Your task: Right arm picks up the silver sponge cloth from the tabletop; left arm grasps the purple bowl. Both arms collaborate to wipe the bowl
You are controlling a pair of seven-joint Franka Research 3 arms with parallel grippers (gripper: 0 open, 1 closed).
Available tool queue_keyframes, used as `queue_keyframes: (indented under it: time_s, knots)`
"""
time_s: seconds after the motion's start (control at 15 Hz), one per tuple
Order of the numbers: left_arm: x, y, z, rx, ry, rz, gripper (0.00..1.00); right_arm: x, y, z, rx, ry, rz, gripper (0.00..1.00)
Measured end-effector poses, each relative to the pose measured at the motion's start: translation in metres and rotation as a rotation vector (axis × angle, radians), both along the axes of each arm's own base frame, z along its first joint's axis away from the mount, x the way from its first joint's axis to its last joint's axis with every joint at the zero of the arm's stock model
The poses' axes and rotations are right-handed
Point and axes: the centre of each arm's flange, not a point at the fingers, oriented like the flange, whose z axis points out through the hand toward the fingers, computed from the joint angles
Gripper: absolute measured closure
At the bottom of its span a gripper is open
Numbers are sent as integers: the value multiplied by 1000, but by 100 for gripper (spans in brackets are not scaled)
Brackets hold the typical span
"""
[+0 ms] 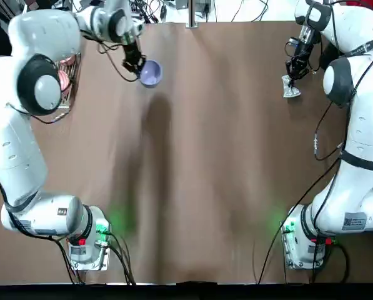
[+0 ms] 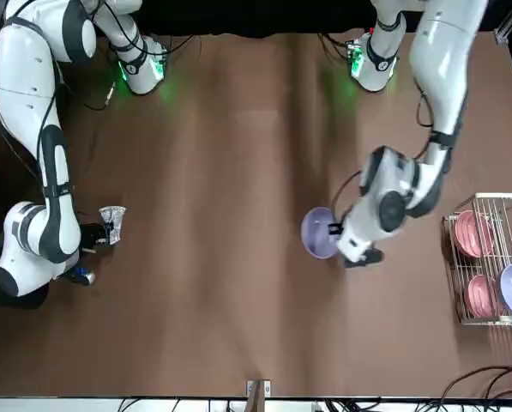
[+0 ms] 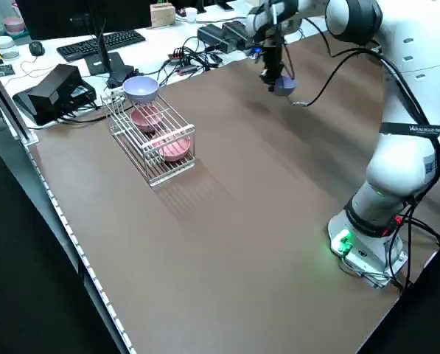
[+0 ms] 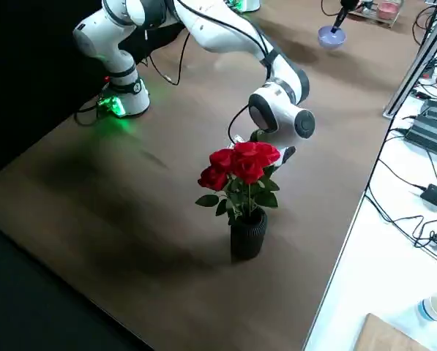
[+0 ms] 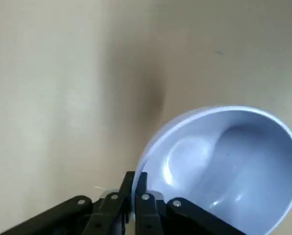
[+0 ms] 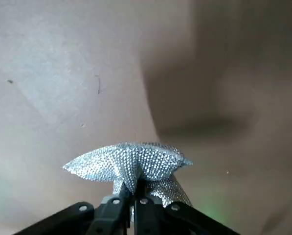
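Left pincer [image 5: 135, 188] clamping purple bowl [image 5: 221, 169], right pincer [image 6: 132, 196] pinching silver cloth [image 6: 128, 164], rack [image 2: 493, 257] and roses [image 4: 240, 164] nearer the edges

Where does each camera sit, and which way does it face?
Top: overhead, looking down; both arms, bases at bottom.
Front: across the table, facing the robot; both arms.
Left side: raised, looking diagonally down; left arm, dish rack.
Right side: raised, looking diagonally down; right arm, roses, left gripper at the far end.
Left wrist: on that arm; left gripper pinching the purple bowl's rim.
Right wrist: on that arm; right gripper pinching the silver sponge cloth.
Shared: top and front both show bowl and cloth.
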Motion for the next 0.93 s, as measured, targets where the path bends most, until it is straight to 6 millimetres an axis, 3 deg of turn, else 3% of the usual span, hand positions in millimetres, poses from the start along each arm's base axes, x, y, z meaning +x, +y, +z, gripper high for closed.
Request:
queue_keyframes:
  time_s: [0.13,0.4,0.53,0.6,0.73,0.93]
  knots:
    - [4,41,-5,-7,7,-11,95,1,-3,-1,-3,-8,-4,91]
    - [7,106,-18,2,-6,-36,95,7,-9,5,-10,-49,-9,56]
    - [8,144,-24,11,-13,-46,95,12,-9,17,-10,-74,-5,37]
    - [7,178,-34,3,-13,-49,95,21,-7,37,-12,-114,0,19]
    - [4,198,-48,-8,0,-44,95,33,-7,71,-18,-180,7,2]
    - [3,201,-68,-20,15,-39,95,43,-9,154,-34,-315,13,0]
